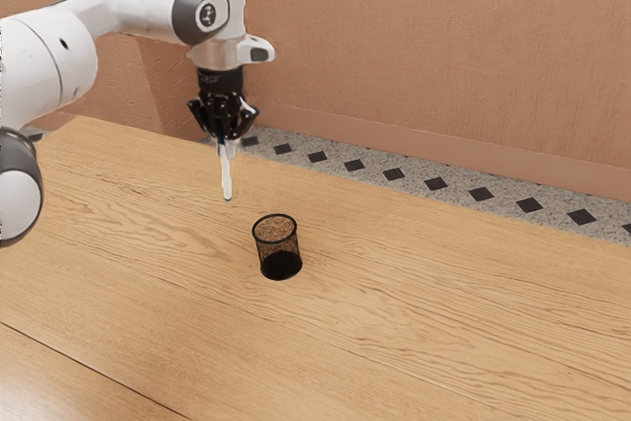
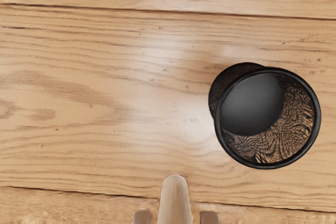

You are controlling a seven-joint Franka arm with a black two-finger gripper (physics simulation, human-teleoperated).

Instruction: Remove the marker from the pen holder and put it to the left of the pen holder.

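Marker (image 1: 227,173) out; placing being in hand. My gripper (image 1: 225,135) is pinching it, upright beneath jaws. Pen holder (image 1: 279,254) is standing below, beside jaws. Next calling for lowering, releasing left of holder.

The white arm (image 1: 138,2) comes in from about ten o'clock, and its black gripper (image 1: 225,135) is pointing down. It holds the whitish marker (image 1: 227,173), which hangs in the air, almost upright. From the marker, at about five o'clock, the black mesh pen holder (image 1: 279,244) stands upright on the wooden surface (image 1: 394,313).
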